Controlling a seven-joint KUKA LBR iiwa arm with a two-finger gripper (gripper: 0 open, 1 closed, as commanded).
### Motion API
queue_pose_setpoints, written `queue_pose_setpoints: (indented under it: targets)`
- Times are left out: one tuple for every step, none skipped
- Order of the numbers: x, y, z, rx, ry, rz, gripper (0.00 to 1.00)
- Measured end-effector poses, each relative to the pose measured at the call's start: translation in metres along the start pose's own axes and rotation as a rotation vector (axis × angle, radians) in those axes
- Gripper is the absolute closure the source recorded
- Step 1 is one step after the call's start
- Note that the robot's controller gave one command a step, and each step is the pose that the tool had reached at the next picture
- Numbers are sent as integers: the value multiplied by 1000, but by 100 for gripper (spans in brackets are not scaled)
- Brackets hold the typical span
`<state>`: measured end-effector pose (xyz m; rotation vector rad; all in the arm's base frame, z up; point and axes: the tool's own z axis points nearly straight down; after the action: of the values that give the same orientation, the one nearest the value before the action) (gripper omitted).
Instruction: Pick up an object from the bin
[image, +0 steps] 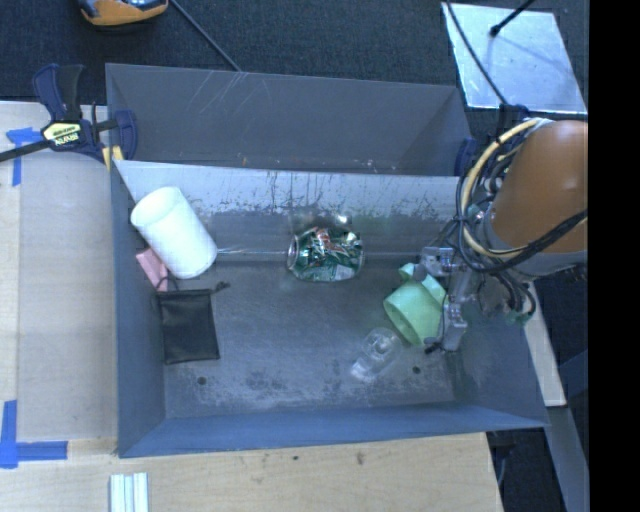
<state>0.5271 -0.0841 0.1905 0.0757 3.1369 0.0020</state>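
From my screen the tool (447, 318) hung low at the arm's end of the bin (300, 415), and I could not tell whether it was apart or together. Pressed against its far side, away from the arm, lay a pale green cup (413, 312), tipped over. Its long axis slanted across the tool's line, and I judged its mouth faced away from the tool. Whether the cup was actually clamped I could not make out. A small clear plastic piece (372, 352) sat just beyond the cup, toward the front wall. A crushed can (325, 254) lay further out by the back wall. A white cylinder (175, 232) and a black pouch (189, 325) were well apart, at the opposite end.
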Motion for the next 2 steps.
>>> queue_pose_setpoints:
  targets:
    - [-32, 9, 42, 5, -11, 61, 0]
    - [-16, -10, 96, 2, 0, 117, 100]
